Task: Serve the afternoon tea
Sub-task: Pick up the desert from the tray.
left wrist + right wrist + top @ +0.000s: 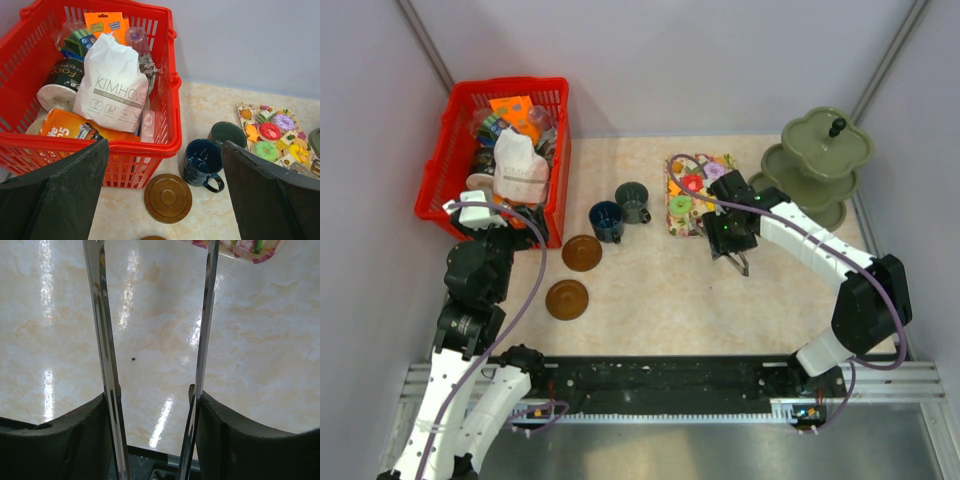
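Two thin blades of the metal tongs (102, 340) sit clamped in the part-closed right gripper (731, 248), the toy pastries (692, 190) lying just beside it to its far left, well apart from the wide-open, empty left gripper (162, 195)

You're looking at two mugs (607, 221), two saucers (582, 252), one tiered stand (810, 136), one basket (510, 86), one tray (672, 222), one tongs (102, 330).

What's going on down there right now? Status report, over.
Left gripper open by the basket. Right gripper shut on tongs, beside tray. Pastries on tray; stand looks bare; mugs off saucers. Nothing between tongs and tray.
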